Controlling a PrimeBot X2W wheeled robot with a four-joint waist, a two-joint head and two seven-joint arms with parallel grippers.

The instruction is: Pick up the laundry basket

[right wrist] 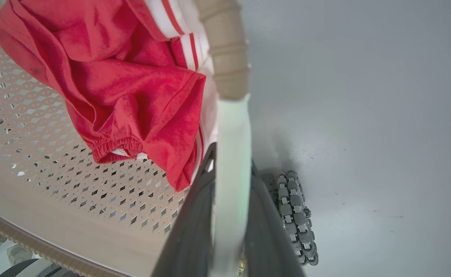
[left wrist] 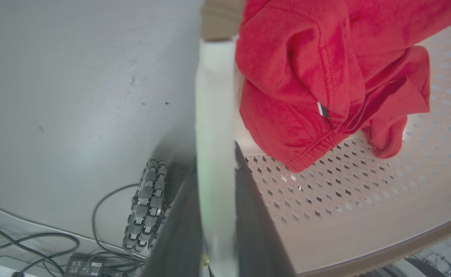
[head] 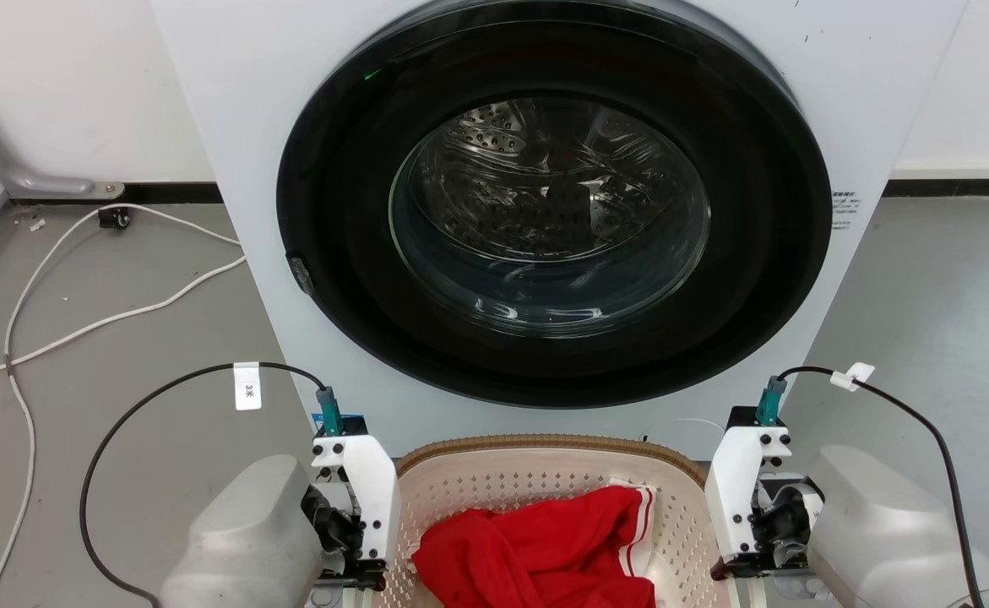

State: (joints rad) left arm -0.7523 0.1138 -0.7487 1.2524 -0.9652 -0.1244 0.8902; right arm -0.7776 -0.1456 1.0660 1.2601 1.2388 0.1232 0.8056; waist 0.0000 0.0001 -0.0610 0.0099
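The left hand (left wrist: 215,169) is clamped on the left side wall of the laundry basket (head: 494,485), one dark finger inside and one outside. The right hand (right wrist: 231,161) pinches the opposite wall the same way. The basket sits low between them, just in front of the washing machine (head: 232,127), with a red garment (head: 536,549) heaped inside. Both holds are thin edge pinches, so the smooth plastic may slip under load. If one arm rises faster, the basket tips, and the garment could spill or the far rim strike the washer door
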